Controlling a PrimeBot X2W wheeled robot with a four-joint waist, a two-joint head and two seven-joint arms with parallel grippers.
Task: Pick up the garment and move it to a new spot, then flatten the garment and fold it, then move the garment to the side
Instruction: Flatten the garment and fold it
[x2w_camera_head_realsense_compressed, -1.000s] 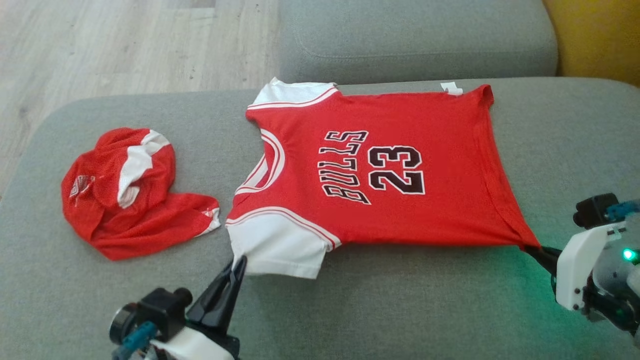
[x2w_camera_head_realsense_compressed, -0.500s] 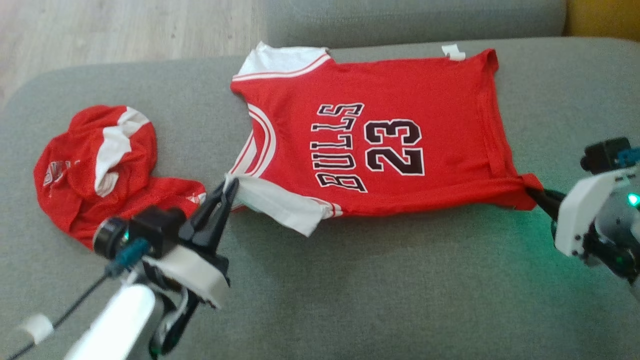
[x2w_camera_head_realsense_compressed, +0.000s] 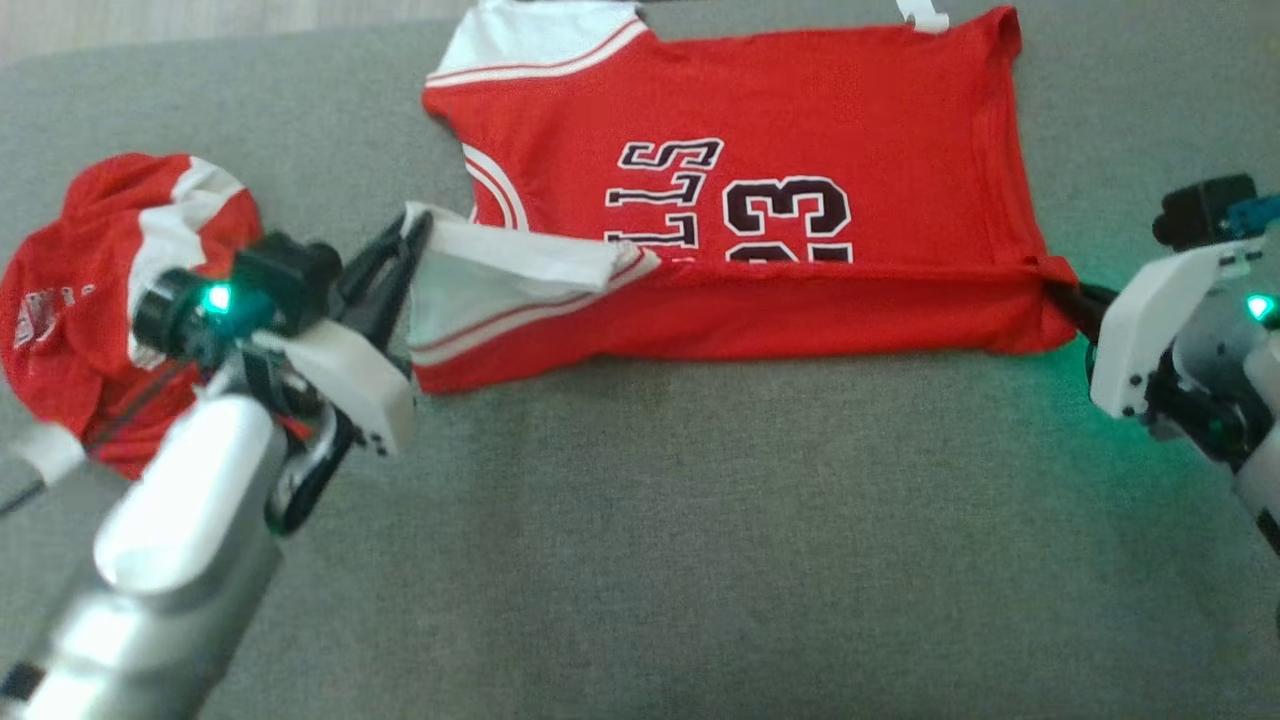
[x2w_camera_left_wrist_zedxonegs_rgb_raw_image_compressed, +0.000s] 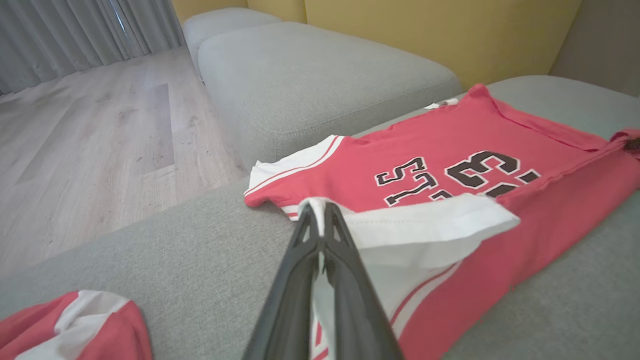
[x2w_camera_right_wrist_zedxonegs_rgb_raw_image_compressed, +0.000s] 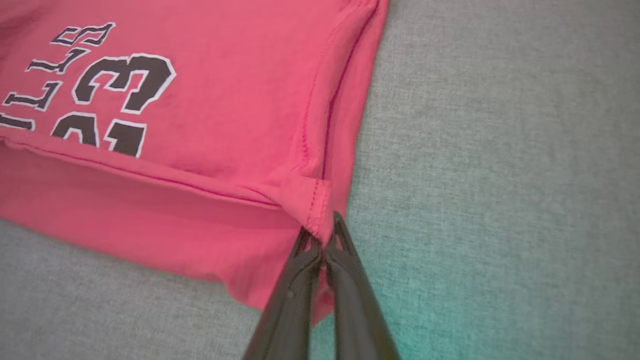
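Nearest the robot there's bare grey cushion (x2w_camera_head_realsense_compressed: 650, 560). Just past it, both arms are on the fold. The left gripper (x2w_camera_head_realsense_compressed: 408, 228) is clamped tight on the white sleeve (x2w_camera_head_realsense_compressed: 500, 265), and the right gripper (x2w_camera_head_realsense_compressed: 1058, 290) is pinched shut on the red hem corner. Off by the left arm sits a crumpled red-and-white garment (x2w_camera_head_realsense_compressed: 60, 290), apart from the action. The jersey (x2w_camera_head_realsense_compressed: 760, 110) lies across the cushion's far half, its near edge doubled over the lettering. This reads as the folding step, about midway. The next move calls for letting go of both corners about where they are. A second ago the jersey lay flat with its full print showing. Now the near edge is lifted and rolled over half of it, and the head camera has dipped too.
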